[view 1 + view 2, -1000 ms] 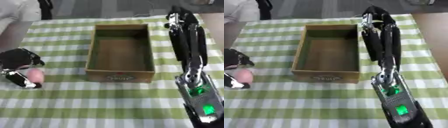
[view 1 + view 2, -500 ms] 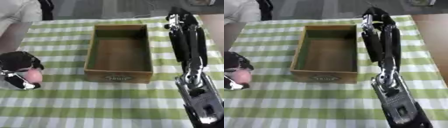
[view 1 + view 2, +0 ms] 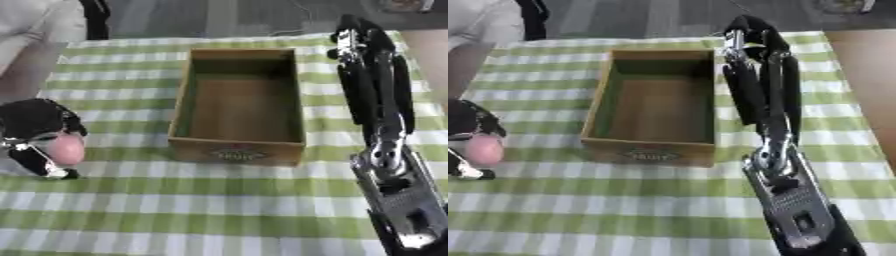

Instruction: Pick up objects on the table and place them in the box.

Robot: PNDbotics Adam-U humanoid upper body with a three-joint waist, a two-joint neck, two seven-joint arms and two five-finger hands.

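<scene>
With its left hand (image 3: pixel 35 131) curled round a pink object (image 3: pixel 63 149) left of the empty box (image 3: pixel 236 100), the robot needed to lift clear of the near wall before releasing.

You have one box (image 3: pixel 237 102) on the green-checked cloth (image 3: pixel 219 205), open-topped with nothing showing inside it. You have one loose object to count: a single pink rounded thing (image 3: pixel 64 148), sitting between the curled fingers of your left hand (image 3: pixel 35 131). Two hands show in all: that one, and your right hand (image 3: pixel 354 37), to the right of the box.
</scene>
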